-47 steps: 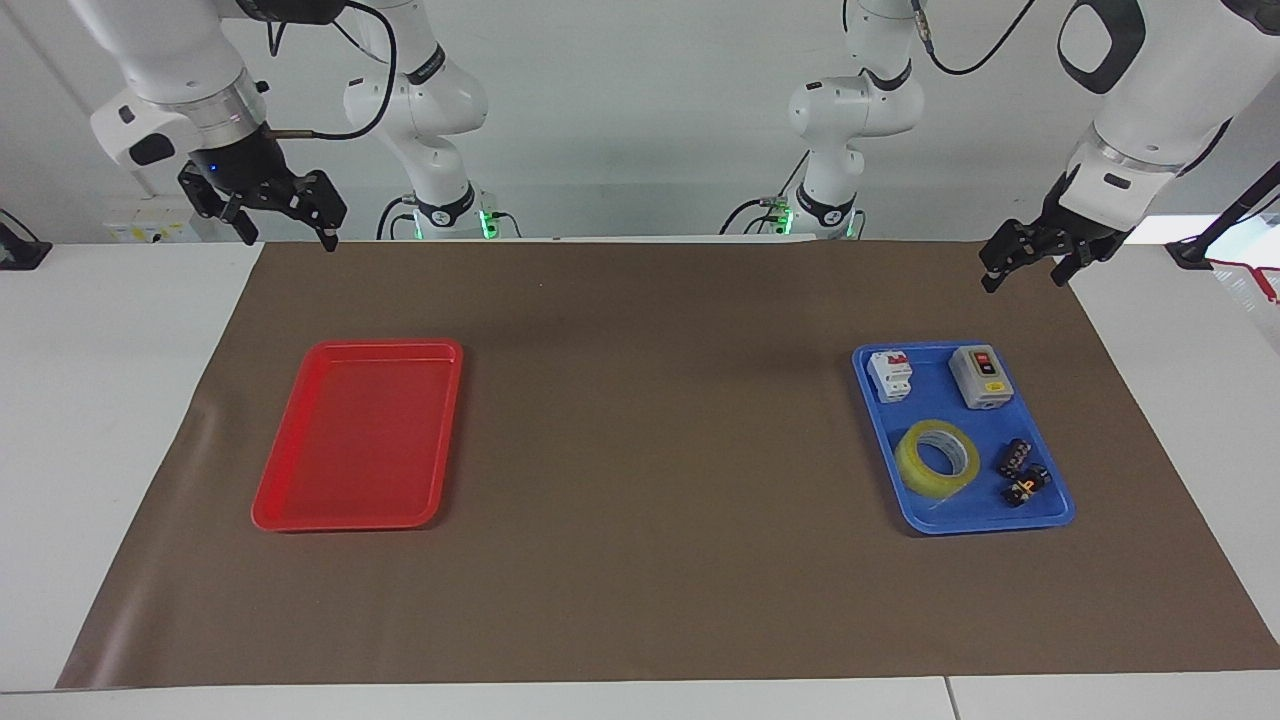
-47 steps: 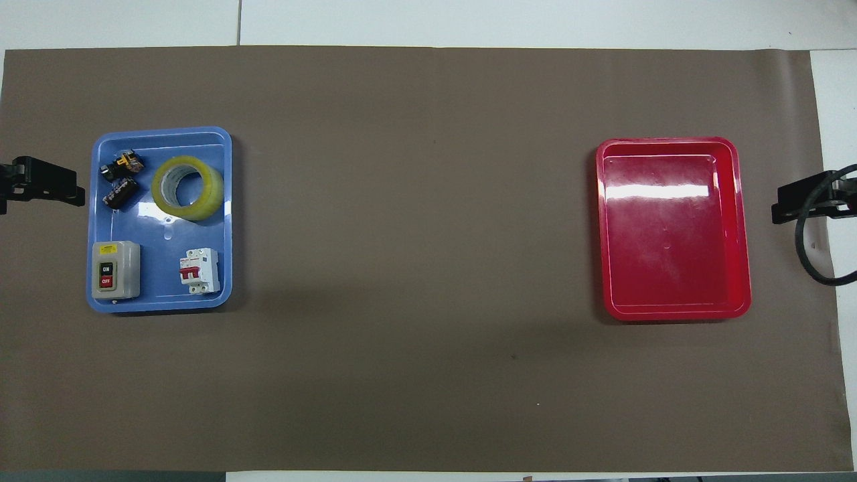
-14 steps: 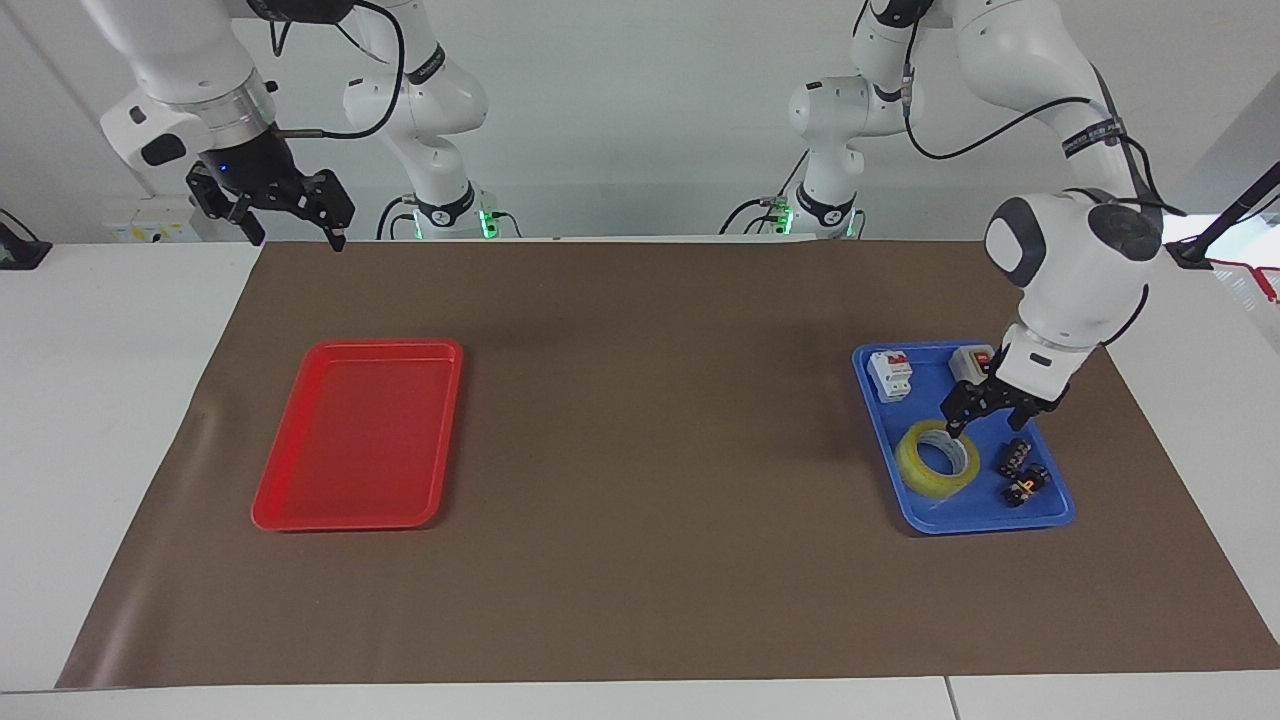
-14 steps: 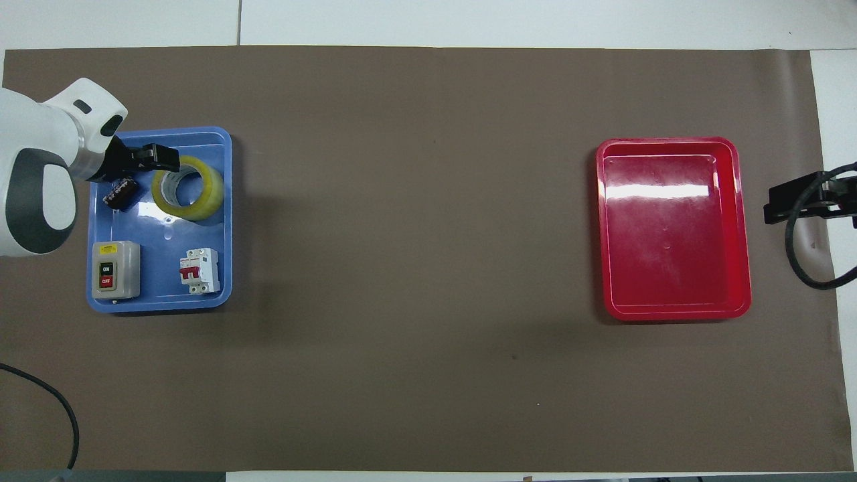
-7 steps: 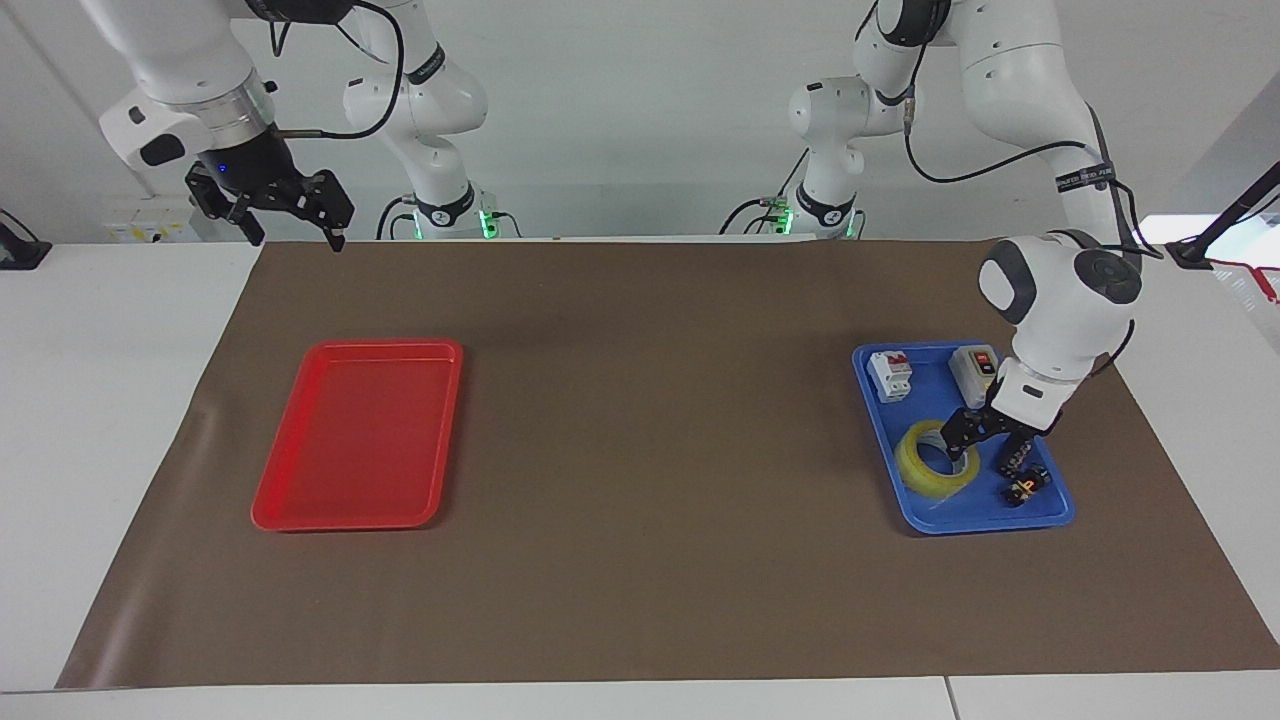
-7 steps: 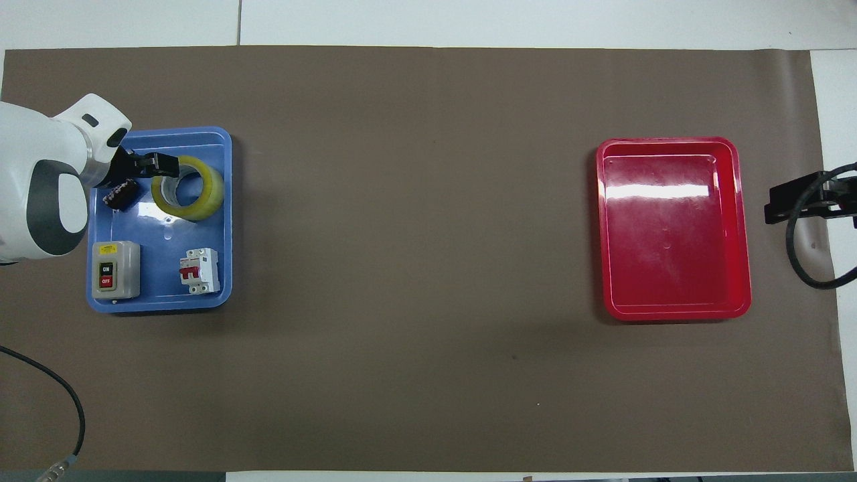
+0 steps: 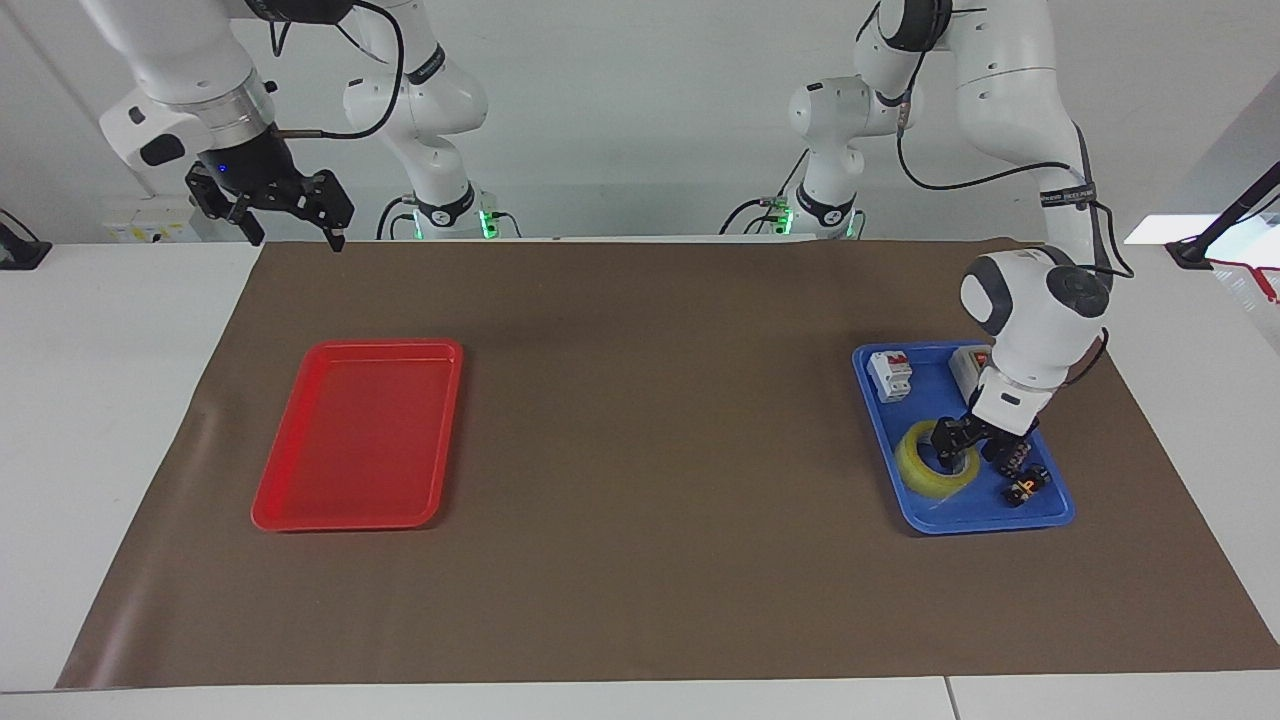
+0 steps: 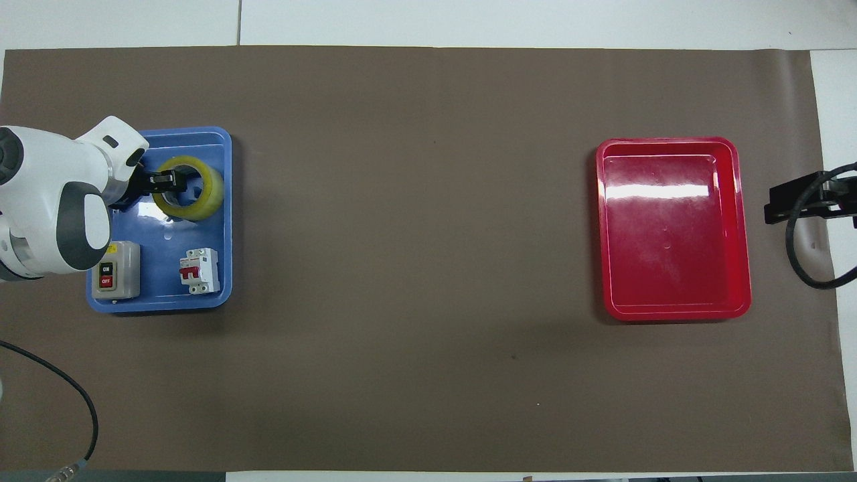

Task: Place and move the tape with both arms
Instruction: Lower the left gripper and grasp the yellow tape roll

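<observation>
The yellow tape (image 7: 918,470) lies flat in the blue tray (image 7: 930,390) at the left arm's end of the table; it also shows in the overhead view (image 8: 204,201). My left gripper (image 7: 965,447) is down at the roll, open. One finger is in the pale core and the other is outside the wall on the side toward the small black parts. It also shows in the overhead view (image 8: 171,181). My right gripper (image 7: 292,238) is open and empty. It waits in the air by the brown mat's short edge, at the right arm's end; the overhead view (image 8: 800,201) shows it too.
The blue tray (image 8: 161,268) also holds a grey on/off switch box (image 8: 117,274), a white circuit breaker (image 8: 199,270) and small black parts (image 7: 1022,485). An empty red tray (image 7: 360,430) lies at the right arm's end (image 8: 669,227).
My left arm has come from the table's edge to the blue tray and lowered its gripper onto the tape's rim. The right arm has barely moved.
</observation>
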Robot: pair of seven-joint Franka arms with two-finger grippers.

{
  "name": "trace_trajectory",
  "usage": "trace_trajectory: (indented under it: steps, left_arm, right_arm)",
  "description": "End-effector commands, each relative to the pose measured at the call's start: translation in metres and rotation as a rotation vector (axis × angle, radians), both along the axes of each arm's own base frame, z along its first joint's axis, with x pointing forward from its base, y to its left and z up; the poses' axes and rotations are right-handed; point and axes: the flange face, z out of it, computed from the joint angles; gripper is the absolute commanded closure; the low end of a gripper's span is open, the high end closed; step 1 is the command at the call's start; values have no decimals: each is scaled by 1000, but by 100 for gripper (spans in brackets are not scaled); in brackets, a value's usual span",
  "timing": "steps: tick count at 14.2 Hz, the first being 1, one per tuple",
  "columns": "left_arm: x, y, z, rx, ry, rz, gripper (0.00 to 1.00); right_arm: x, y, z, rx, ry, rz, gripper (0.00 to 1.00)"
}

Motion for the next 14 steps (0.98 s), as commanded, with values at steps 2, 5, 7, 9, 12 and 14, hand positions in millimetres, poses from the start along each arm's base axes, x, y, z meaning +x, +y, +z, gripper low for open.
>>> trace_trajectory:
  steps: [2,5,7,9,12,14]
  left_arm:
    - [-3,3,8,-19,-19,17,100]
    - [-1,-1,30,-20,-5,11,100]
    - [4,-5,58,-23,12,15,100]
    - [9,-16,86,-33,34,41,100]
    - [4,-66,108,-45,28,76,100]
    - [-4,-125,110,-55,26,106,100]
  right_arm:
    - [-3,-5,1,7,-10,17,0]
    - [-3,-5,1,8,-10,18,0]
    - [-3,-5,1,7,-10,18,0]
    - [-3,-5,1,7,-10,18,0]
    - [-3,-5,1,8,-10,18,0]
    - [-3,-5,1,7,-10,18,0]
